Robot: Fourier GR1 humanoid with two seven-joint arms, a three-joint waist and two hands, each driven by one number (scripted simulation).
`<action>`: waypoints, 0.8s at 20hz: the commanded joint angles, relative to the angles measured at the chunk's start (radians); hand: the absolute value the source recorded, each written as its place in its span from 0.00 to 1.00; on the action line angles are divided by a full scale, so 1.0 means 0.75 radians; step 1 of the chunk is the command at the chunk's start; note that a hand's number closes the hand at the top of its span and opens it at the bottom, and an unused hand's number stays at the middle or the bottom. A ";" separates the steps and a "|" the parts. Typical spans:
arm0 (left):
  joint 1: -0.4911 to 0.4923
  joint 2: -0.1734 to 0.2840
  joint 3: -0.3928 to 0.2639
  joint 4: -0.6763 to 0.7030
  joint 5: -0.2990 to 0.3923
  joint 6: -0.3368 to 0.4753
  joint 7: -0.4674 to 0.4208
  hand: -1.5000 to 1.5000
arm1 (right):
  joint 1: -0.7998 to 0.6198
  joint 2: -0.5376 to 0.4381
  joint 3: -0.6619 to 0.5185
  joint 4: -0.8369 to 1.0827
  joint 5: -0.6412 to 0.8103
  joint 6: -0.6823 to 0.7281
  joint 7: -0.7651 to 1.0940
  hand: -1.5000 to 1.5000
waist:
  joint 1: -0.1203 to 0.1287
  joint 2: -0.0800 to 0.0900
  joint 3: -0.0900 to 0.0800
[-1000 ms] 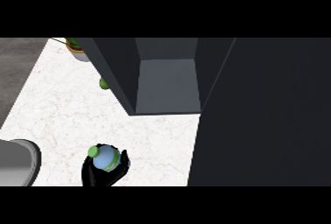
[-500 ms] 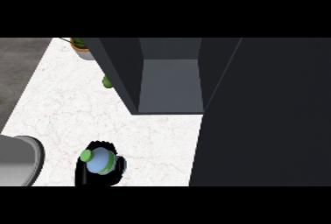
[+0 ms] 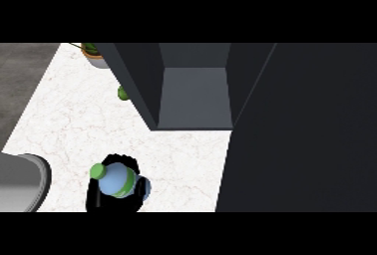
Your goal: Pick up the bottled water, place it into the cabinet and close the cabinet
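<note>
Head view: bottled water [image 3: 116, 180], blue with green cap, grasped in my left hand [image 3: 110, 191], fingers [image 3: 121, 162] curled round it, above the tabletop [image 3: 81, 124] at lower left. Cabinet [image 3: 195, 97] open, well apart; placing and closing remain. Right hand: not seen.

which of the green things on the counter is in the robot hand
The green-capped water bottle near the lower edge, wrapped by the black robot hand. The potted plant and the small green object sit untouched farther back.

Bottled water [image 3: 117, 180] lies left of, before the cabinet [image 3: 193, 94].
</note>
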 commanded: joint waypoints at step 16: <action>-0.343 -0.150 0.023 -0.217 -0.277 0.383 0.452 1.00 | 0.028 -0.039 0.004 -0.218 0.114 -0.013 0.138 0.00 | -0.005 0.002 -0.001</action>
